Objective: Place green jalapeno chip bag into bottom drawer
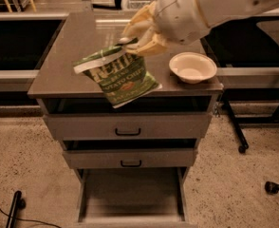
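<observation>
The green jalapeno chip bag point(120, 77) hangs in the air over the front edge of the cabinet top, its white band up and to the left. My gripper point(130, 38) is shut on the bag's top edge, holding it from the upper right. The bottom drawer point(131, 194) is pulled open below; it is a shallow grey tray and shows nothing inside. It lies directly under the bag, well below it.
A white bowl point(192, 66) stands on the cabinet top point(78, 46) at the right. Two upper drawers with black handles point(128, 132) are slightly open above the bottom one. A chair base point(244, 146) stands on the floor at the right.
</observation>
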`<action>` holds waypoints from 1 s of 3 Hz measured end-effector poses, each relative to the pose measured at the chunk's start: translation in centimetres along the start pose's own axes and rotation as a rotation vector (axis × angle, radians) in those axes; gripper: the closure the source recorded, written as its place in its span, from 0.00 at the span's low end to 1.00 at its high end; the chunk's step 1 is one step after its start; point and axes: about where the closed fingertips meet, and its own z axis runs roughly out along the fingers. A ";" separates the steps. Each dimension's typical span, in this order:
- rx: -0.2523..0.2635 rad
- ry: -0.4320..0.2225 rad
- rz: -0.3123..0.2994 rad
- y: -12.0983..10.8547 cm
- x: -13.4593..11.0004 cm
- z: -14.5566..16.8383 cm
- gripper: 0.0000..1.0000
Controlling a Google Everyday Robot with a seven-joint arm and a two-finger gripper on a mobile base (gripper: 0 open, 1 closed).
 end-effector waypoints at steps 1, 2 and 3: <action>0.002 -0.001 0.004 0.1 0.0 0.0 1.00; 0.013 -0.012 0.006 0.3 0.0 0.1 1.00; 0.063 -0.092 0.072 1.9 -1.4 1.3 1.00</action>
